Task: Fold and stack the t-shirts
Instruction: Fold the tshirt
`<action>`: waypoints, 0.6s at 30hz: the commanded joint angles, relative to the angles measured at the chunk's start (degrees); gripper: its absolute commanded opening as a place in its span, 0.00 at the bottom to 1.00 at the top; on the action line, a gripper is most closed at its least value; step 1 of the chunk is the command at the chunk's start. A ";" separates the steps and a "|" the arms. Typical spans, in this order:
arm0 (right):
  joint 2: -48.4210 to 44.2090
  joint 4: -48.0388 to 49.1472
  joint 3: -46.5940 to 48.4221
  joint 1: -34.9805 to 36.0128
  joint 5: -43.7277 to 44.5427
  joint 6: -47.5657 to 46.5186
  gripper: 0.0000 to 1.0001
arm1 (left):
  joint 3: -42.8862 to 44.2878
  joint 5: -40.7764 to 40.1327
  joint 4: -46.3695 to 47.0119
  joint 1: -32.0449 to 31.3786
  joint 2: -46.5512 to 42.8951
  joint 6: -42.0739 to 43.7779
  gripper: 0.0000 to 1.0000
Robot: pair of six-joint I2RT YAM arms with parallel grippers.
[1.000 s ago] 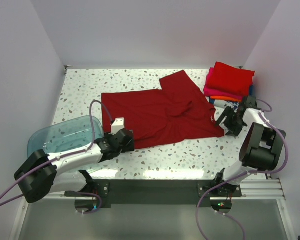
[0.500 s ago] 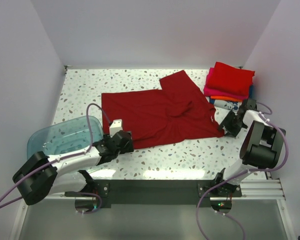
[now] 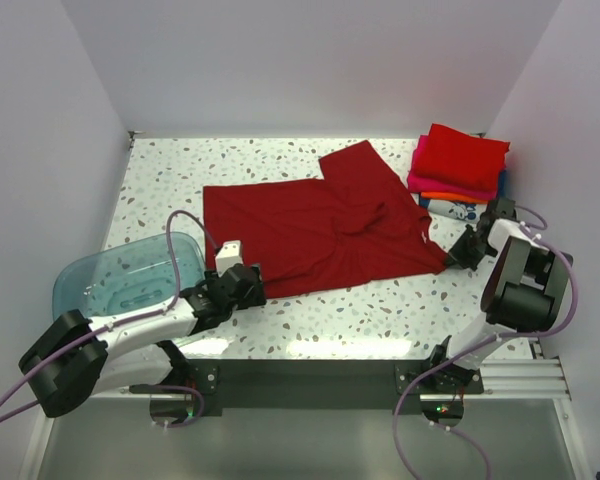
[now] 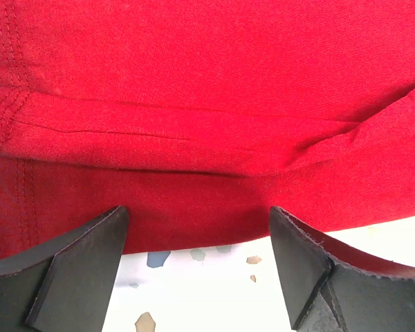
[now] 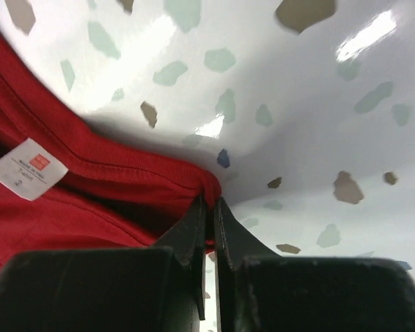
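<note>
Speckled table (image 3: 180, 170), dark red t-shirt (image 3: 300, 230), illegible white tag (image 5: 28, 169), right fingers (image 5: 229, 238) pinching its edge, left fingers (image 4: 76, 270) spread

The white tag (image 5: 26, 168) on the dark red t-shirt (image 5: 62, 214) is illegible.

We see a white table (image 3: 180, 165) speckled with grey, brown and greenish chips. Plain pale walls (image 3: 310, 60) close it in on the left, far and right sides. 1 translucent blue plastic tub (image 3: 130, 275) sits at the near left. A dark rail (image 3: 310, 375) runs along the near edge.
</note>
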 commanded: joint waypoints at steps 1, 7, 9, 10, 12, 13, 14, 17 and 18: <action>1.26 -1.49 3.74 -1.47 4.94 -0.96 0.00 | -2.04 2.85 -1.56 0.21 0.55 -0.29 0.88; 1.88 -3.16 6.29 -4.72 6.36 -1.22 0.00 | -2.57 3.04 -3.14 -1.73 -0.76 -2.57 0.89; 1.79 -3.08 6.12 -5.95 6.18 -1.05 0.00 | -2.75 3.12 -4.63 -2.69 -1.90 -4.06 0.89; 1.79 -2.99 6.12 -6.21 6.35 -1.05 0.00 | -2.75 3.04 -5.07 -3.13 -2.35 -4.68 0.89; 1.62 -2.99 6.03 -6.92 6.88 -0.96 0.00 | -2.84 2.69 -6.39 -5.59 -3.49 -6.87 0.90; 1.53 -3.07 5.95 -7.01 7.32 -0.96 0.00 | -3.01 2.77 -6.48 -6.64 -3.75 -7.75 0.90; 1.27 -2.99 5.94 -7.27 7.84 -0.87 0.00 | -2.92 2.60 -6.83 -9.17 -3.84 -9.68 0.91; -0.05 -3.25 5.59 -7.80 9.43 -0.69 0.00 | -2.14 0.67 -10.76 -14.97 -3.76 -15.47 0.92; -0.58 -3.16 5.24 -8.06 10.47 -0.61 0.00 | -1.00 -0.03 -12.44 -16.31 -4.19 -17.06 0.93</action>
